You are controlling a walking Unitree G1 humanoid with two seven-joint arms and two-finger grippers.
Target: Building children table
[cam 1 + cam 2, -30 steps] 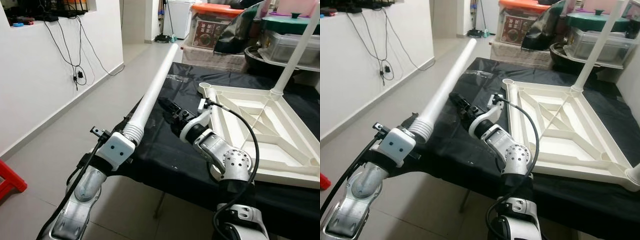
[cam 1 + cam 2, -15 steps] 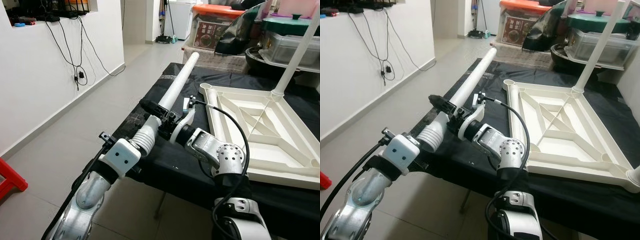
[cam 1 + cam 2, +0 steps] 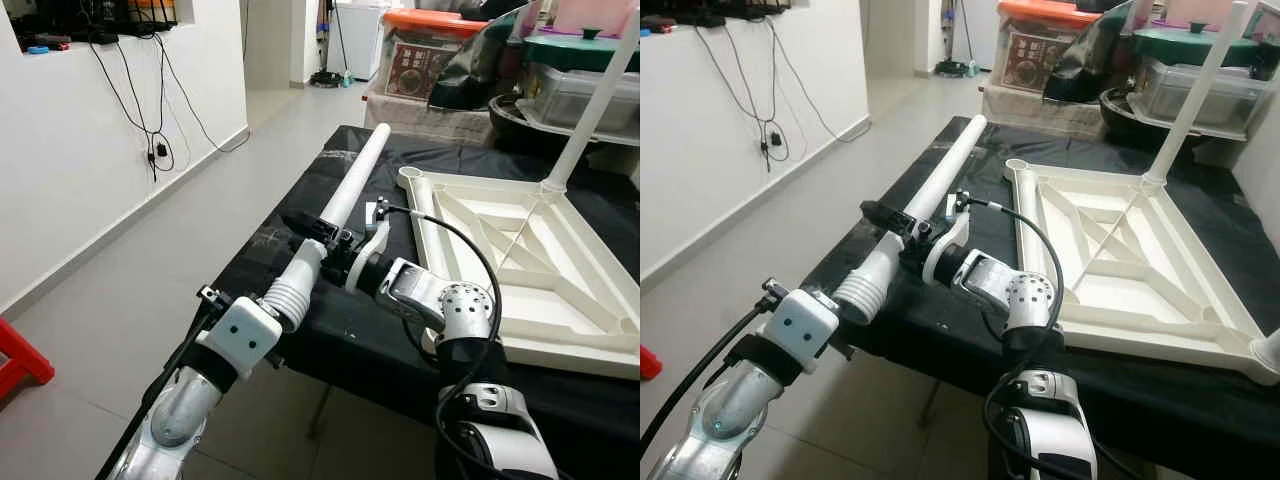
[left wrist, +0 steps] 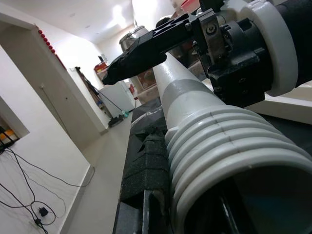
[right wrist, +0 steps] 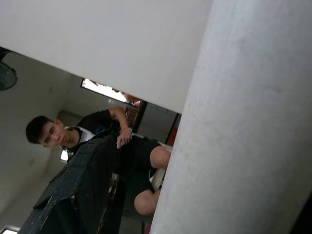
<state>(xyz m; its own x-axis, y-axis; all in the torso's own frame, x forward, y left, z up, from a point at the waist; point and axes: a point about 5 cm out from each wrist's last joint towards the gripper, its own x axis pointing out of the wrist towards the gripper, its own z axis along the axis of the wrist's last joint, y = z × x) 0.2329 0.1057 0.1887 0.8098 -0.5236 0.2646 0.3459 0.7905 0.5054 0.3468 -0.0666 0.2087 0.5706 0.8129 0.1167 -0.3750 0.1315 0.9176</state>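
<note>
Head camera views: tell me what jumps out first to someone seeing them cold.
The long white table leg slants over the near-left edge of the black-covered table, its ribbed end at the left gripper and the right gripper on its middle. To its right lies the upturned white tabletop, one leg already standing in its far corner.
</note>
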